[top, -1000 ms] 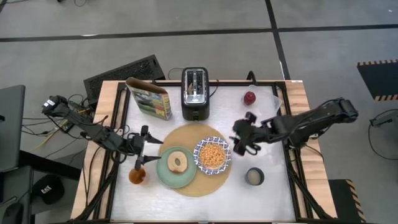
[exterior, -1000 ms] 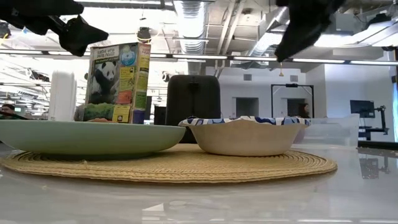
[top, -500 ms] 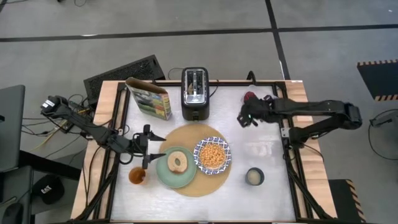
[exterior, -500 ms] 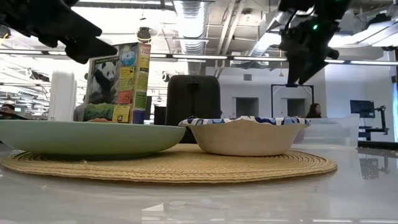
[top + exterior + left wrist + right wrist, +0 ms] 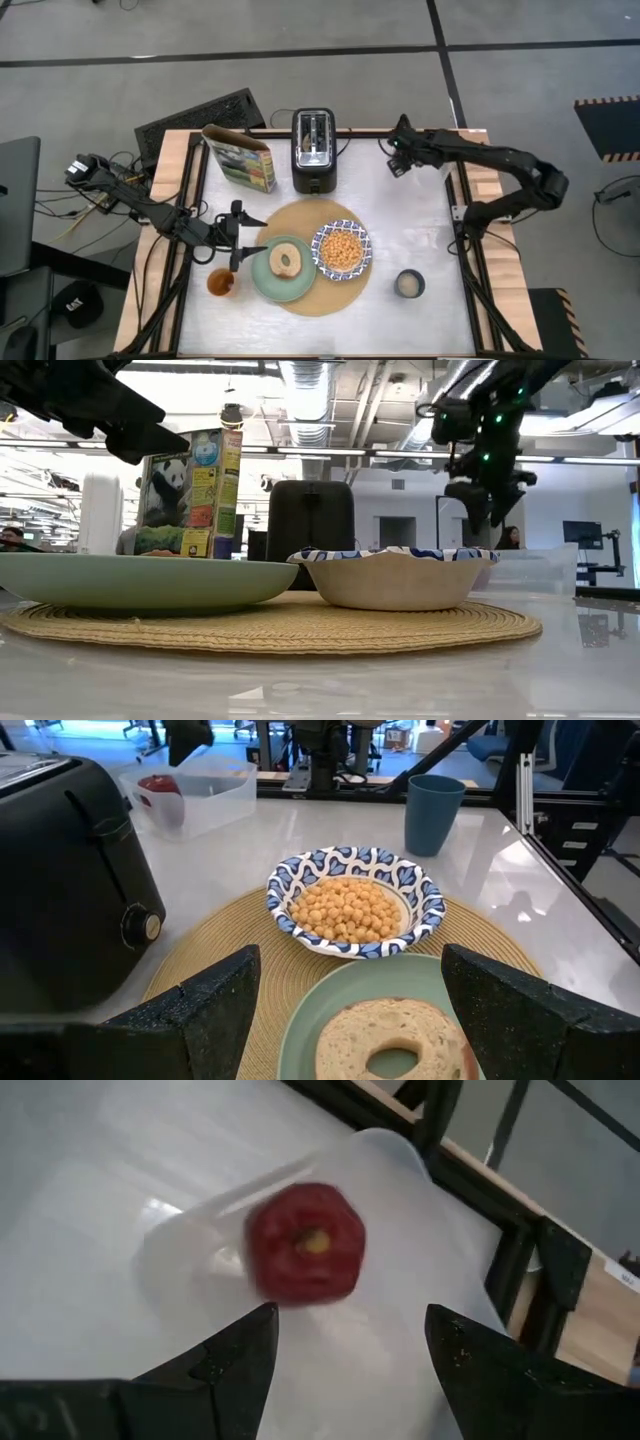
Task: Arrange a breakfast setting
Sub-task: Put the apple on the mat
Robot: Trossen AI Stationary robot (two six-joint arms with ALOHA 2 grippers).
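A round tan mat point(image 5: 315, 290) carries a pale green plate point(image 5: 262, 278) with a bagel point(image 5: 286, 260) and a blue-and-white bowl point(image 5: 343, 249) of round cereal. An orange-drink glass point(image 5: 221, 283) stands left of the plate, and a dark mug point(image 5: 409, 285) stands right of the mat. My left gripper point(image 5: 240, 238) hovers open and empty at the plate's left rim. My right gripper point(image 5: 398, 160) is open above the red apple point(image 5: 305, 1255), which lies in a clear tub point(image 5: 420, 1230) at the far right. Its fingers are still well above the apple, not around it. The spoon is out of view.
A black toaster point(image 5: 314, 150) and a panda-printed cereal box point(image 5: 240, 157) stand at the far edge. The table's black frame rail point(image 5: 500, 1270) runs just beyond the tub. There is bare tabletop between the mug and the tub.
My right gripper has swung from beside the bowl's right side toward the table's far edge and now hangs over the apple, still open. My left gripper has shifted slightly toward the plate.
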